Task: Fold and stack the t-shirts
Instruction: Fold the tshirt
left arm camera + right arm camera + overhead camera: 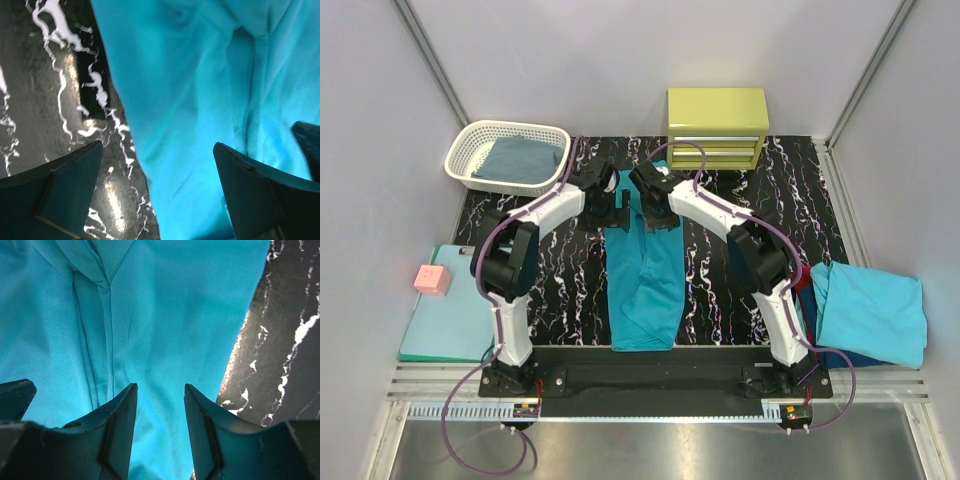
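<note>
A teal t-shirt [645,290], folded into a long strip, lies down the middle of the black marbled table [560,290]. Both grippers hover over its far end, side by side. My left gripper [616,222] is open wide and straddles the shirt's left edge [145,165]: one finger [65,185] is over the table, the other finger [250,195] over cloth. My right gripper [655,218] is open with a narrower gap, and shirt fabric [165,305] shows between its fingertips [160,387], near the shirt's right edge.
A white basket [480,140] holding grey-blue cloth stands back left, with a yellow-green drawer box [717,125] behind the arms. At the right lies a light turquoise shirt [870,310] over red and dark blue cloth. A mint clipboard [445,325] with a pink block [431,280] lies left.
</note>
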Available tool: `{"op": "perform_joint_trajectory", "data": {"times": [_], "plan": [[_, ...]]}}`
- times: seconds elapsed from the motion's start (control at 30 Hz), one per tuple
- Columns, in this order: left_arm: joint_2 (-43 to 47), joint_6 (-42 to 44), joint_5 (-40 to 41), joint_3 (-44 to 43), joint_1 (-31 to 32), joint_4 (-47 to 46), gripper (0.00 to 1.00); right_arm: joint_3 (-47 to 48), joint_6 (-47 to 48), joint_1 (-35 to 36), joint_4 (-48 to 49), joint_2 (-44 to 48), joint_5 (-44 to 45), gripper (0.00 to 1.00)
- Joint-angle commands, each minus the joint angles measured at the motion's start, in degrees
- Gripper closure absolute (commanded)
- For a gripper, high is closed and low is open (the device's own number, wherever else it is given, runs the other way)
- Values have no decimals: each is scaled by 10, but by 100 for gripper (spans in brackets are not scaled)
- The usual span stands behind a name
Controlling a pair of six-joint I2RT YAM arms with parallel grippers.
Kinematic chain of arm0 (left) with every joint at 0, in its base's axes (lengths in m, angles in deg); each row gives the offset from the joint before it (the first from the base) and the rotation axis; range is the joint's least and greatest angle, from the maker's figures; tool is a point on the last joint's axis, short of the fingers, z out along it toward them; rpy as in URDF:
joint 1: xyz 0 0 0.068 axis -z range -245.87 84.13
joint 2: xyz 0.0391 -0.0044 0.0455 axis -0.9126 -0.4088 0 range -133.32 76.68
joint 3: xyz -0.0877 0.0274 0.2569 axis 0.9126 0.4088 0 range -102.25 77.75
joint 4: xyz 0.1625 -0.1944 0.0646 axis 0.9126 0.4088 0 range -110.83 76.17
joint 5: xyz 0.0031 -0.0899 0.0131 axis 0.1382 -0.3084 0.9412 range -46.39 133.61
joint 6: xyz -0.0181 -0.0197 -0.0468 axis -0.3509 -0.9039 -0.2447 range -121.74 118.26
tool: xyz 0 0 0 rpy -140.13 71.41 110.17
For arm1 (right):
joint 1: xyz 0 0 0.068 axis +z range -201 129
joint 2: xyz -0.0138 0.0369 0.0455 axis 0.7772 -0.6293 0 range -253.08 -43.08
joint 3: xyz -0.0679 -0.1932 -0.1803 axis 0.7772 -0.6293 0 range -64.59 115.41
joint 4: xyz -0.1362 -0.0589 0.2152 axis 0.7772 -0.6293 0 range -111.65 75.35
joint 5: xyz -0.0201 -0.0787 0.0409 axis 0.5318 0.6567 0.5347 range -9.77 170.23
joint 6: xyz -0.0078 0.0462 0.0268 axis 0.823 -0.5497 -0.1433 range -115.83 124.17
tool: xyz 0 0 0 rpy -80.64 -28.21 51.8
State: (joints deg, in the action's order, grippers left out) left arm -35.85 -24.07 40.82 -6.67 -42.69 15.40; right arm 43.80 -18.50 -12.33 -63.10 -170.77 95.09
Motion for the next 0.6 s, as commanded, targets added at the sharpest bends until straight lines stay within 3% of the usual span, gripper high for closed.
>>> {"op": "perform_joint_trajectory", "data": {"times": [0.0,0.33,0.57], "plan": [[-25,-3,-17,-31,9,-20,1,-3,-4,-8,19,-11,-20,50],[-88,-5,-5,-79,17,9,1,-11,-27,-26,36,-43,-55,52],[-149,7,16,-184,15,74,1,41,-32,-43,25,-84,-100,52]]}}
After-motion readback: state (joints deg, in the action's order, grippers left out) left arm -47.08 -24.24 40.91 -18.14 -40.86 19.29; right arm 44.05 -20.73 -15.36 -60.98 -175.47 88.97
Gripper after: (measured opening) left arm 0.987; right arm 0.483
